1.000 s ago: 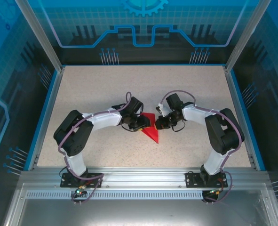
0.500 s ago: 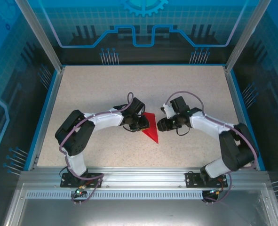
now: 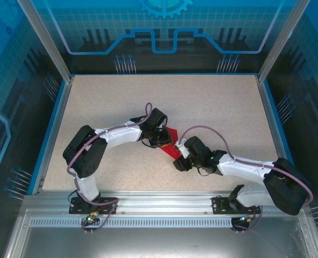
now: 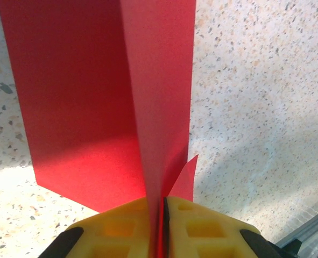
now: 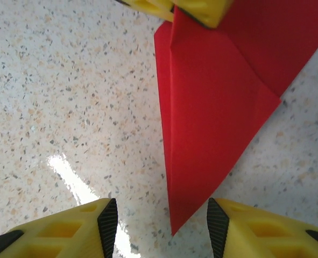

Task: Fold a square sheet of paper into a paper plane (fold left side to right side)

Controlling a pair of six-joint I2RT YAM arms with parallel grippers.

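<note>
From above: a bright red paper plane (image 3: 172, 148), creased into a narrow pointed wedge, low on the counter (image 3: 212, 102). Wide end caught in the left end effector (image 3: 162, 141); sharp tip just in front of the right end effector (image 3: 179, 163). Speckled beige counter with a blue border, an aluminium rail along the near edge, blue-lit translucent walls around.

At the left wrist: left end effector (image 4: 161, 208) clenched on the paper plane (image 4: 89, 102), yellow fingers (image 4: 121, 226) pressed together on an upright red fold. Broad flat layer spreading ahead and to the left over the counter (image 4: 261, 97).

At the right wrist: right end effector (image 5: 162, 217) released, black pads (image 5: 108, 221) well spread. Tip of the paper plane (image 5: 207, 118) reaching toward the gap, touching neither pad. Wedge widening away toward the left end effector (image 5: 175, 8) gripping its far end. Glossy speckled counter (image 5: 56, 97) beneath, with a bright glare streak.
</note>
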